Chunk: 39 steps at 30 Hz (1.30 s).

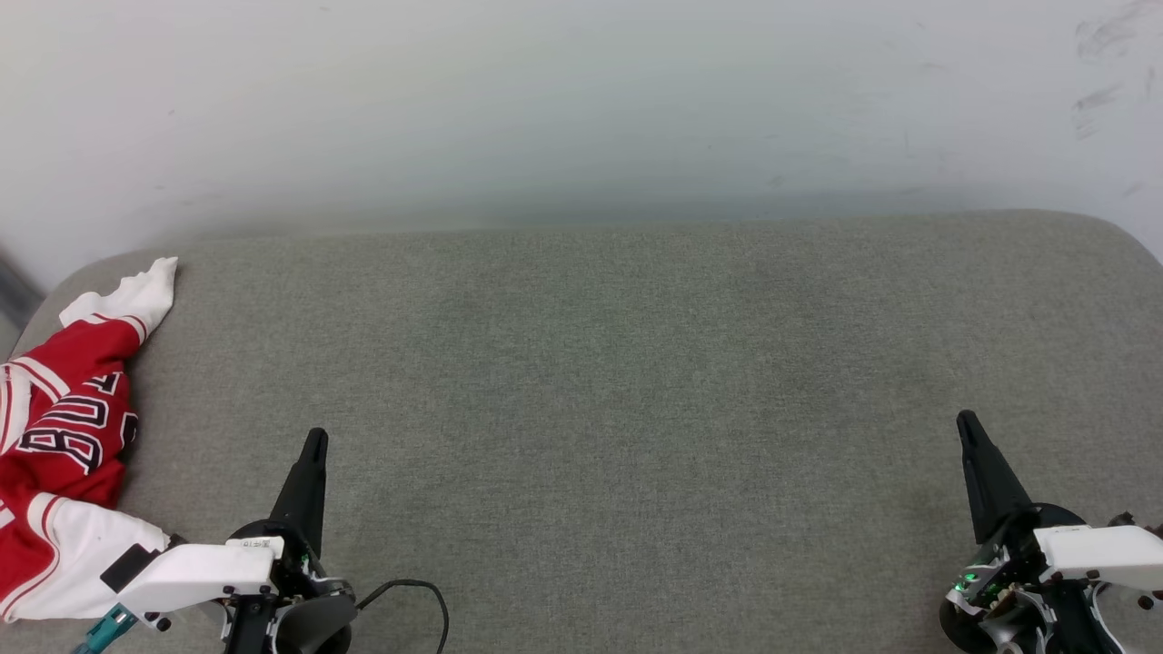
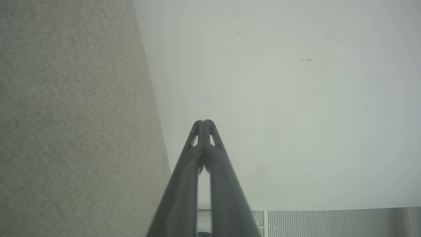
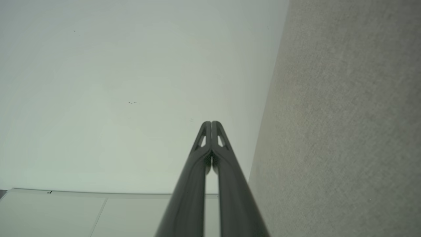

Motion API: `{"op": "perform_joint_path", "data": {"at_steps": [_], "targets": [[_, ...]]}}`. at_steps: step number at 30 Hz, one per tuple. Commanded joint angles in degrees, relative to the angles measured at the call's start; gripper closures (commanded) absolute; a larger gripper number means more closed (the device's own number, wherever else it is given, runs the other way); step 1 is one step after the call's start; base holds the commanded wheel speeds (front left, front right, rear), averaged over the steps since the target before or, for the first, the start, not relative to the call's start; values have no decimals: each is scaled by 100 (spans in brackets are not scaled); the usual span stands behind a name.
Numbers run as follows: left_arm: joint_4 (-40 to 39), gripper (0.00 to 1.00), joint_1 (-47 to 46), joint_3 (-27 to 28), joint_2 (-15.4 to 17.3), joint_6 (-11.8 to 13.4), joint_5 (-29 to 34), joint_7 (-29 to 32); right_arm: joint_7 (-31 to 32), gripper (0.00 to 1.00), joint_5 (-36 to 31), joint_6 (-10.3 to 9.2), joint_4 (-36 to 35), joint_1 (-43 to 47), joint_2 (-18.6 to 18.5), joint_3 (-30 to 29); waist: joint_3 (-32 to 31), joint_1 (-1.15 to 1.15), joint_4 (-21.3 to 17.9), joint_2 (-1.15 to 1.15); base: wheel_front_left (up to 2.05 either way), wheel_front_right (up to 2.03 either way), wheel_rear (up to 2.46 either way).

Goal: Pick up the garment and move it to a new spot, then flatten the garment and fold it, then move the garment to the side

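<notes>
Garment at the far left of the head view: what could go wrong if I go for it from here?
1. The garment lies bunched at the left edge of the grey cushion, partly out of frame; a tug could drag it off the side.
2. The left gripper and the right gripper are both shut; unless opened first, they would likely only push the fabric.
</notes>
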Motion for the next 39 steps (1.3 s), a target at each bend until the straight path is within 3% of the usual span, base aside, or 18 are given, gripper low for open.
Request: {"op": "perform_joint_path", "data": {"at_steps": [1, 39], "targets": [[1, 100, -34, 17, -8, 0, 9, 11, 2, 100, -26, -2, 5, -62, 17, 3, 0, 0, 0, 0, 0, 0, 0], [0, 100, -34, 14, -8, 0, 8, 10, 0, 100, -25, -2, 5, -62, 17, 4, 0, 0, 0, 0, 0, 0, 0]]}}
